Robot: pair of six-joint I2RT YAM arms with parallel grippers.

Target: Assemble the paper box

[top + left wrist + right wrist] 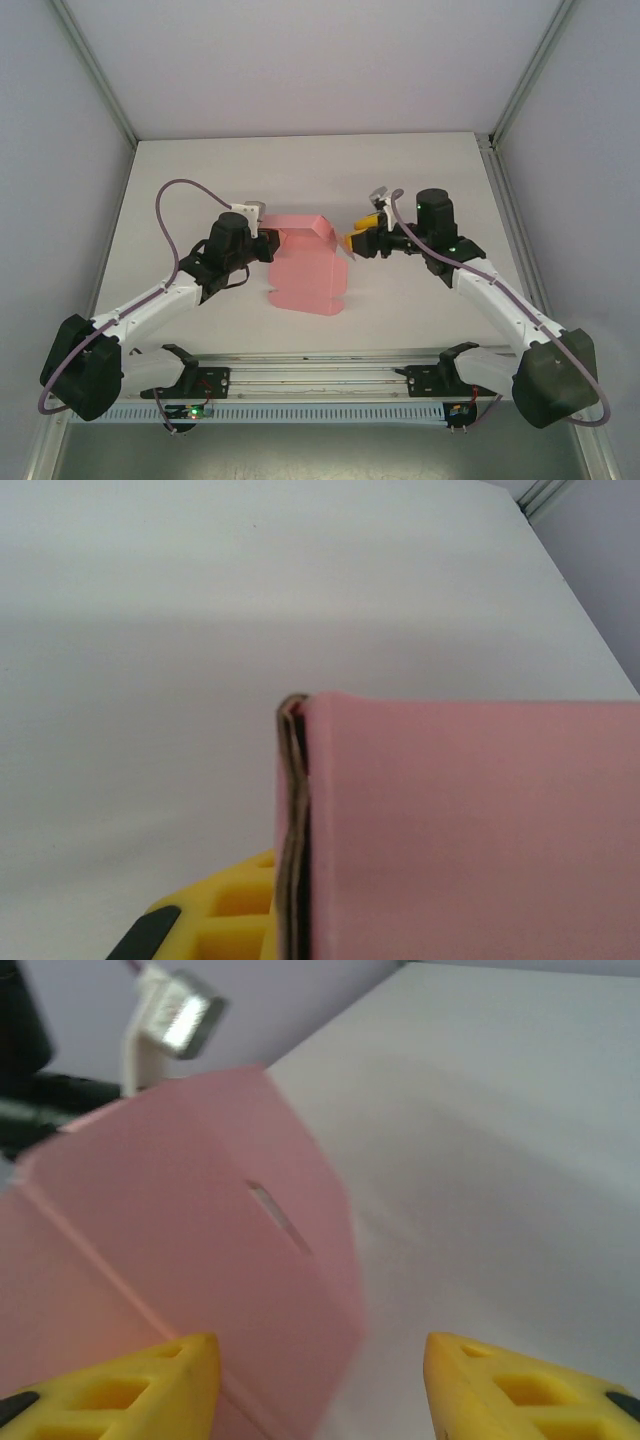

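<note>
pinching: left gripper [262, 235] is pressed together on the left edge of the paper box [305, 270]
left wrist view: doubled edge of the pink card [470, 830] runs straight down the middle of the view, one yellow finger [225, 915] just left of it at the bottom
right gripper [352, 240]: jaws spread, holding nothing, tips just beside the right end of the raised pink panel
right wrist view: two yellow fingers [110, 1390] apart with a clear gap, gripper [320, 1350] facing the card [200, 1240], lower corner of the panel reaching toward the gap, touching or not cannot tell
box position: above the middle of the table [200, 180], between the two grippers
box shape: not closed up, near part held up off the table, far part folded up off it and slanting down at its right end
slot [278, 1218]: short cut in the raised panel, seen from the right wrist
creases: fold lines cross the card on its left side in the right wrist view
arms: both reach in from the near edge toward the centre
</note>
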